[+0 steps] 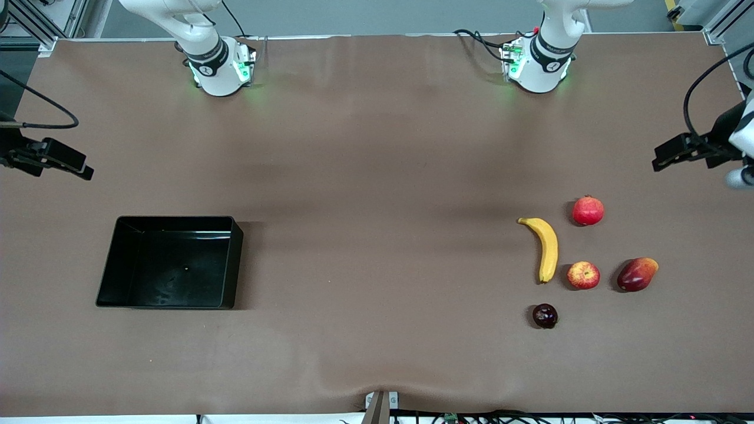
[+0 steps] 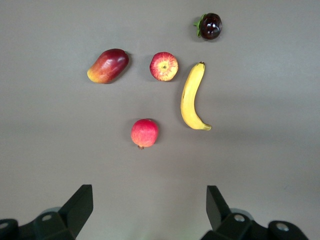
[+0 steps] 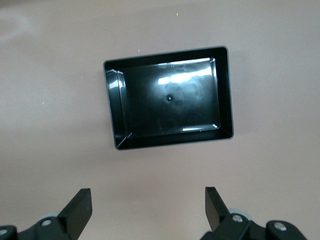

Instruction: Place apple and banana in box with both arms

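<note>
The apple (image 1: 584,275), red with yellow streaks, lies on the table toward the left arm's end, beside the yellow banana (image 1: 547,248). Both also show in the left wrist view, the apple (image 2: 164,66) next to the banana (image 2: 192,97). The black box (image 1: 171,261) stands empty toward the right arm's end and shows in the right wrist view (image 3: 169,97). My left gripper (image 1: 662,158) is open and empty, up in the air at the table's left-arm end; its view shows it (image 2: 150,192) apart from the fruit. My right gripper (image 1: 82,168) (image 3: 148,195) is open and empty in the air at the other end, apart from the box.
A red pomegranate (image 1: 588,211) lies farther from the front camera than the apple. A dark-red-and-orange mango (image 1: 637,274) lies beside the apple toward the table's end. A dark round fruit (image 1: 545,315) lies nearer the camera. Brown table (image 1: 377,235) between box and fruit.
</note>
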You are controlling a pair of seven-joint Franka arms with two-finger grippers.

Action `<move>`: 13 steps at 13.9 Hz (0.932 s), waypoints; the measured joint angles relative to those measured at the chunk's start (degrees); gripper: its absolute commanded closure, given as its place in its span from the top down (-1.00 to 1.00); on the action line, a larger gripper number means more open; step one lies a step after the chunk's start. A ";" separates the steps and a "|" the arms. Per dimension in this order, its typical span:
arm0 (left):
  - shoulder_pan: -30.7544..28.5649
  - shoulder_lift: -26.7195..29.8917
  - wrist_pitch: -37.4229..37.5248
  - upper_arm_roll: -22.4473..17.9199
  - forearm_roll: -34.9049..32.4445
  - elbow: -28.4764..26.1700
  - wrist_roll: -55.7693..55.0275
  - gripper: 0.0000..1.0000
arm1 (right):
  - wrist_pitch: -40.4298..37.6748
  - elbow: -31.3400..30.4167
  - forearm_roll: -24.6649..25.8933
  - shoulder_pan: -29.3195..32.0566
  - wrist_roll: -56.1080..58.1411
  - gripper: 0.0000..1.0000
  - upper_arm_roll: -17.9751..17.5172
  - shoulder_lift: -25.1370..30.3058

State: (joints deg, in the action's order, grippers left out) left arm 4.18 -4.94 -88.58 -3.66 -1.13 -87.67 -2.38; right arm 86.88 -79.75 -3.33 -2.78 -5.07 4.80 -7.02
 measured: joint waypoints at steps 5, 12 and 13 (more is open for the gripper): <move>0.09 -6.13 -6.01 0.05 0.00 -0.40 0.00 1.00 | 6.71 -0.92 0.25 0.18 0.00 1.00 0.37 -5.46; 0.22 -9.33 -14.74 0.15 -1.40 -4.64 0.00 1.00 | 16.65 -0.97 0.18 0.21 0.08 1.00 0.37 -13.77; 0.20 -9.58 -15.66 0.16 -1.50 -5.14 0.00 1.00 | 16.70 -0.96 0.18 0.45 0.08 1.00 0.44 -14.22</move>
State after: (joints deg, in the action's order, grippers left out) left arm 4.38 -14.51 -104.25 -3.50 -2.63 -92.82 -2.38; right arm 103.57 -80.71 -3.15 -2.33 -4.98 5.24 -21.24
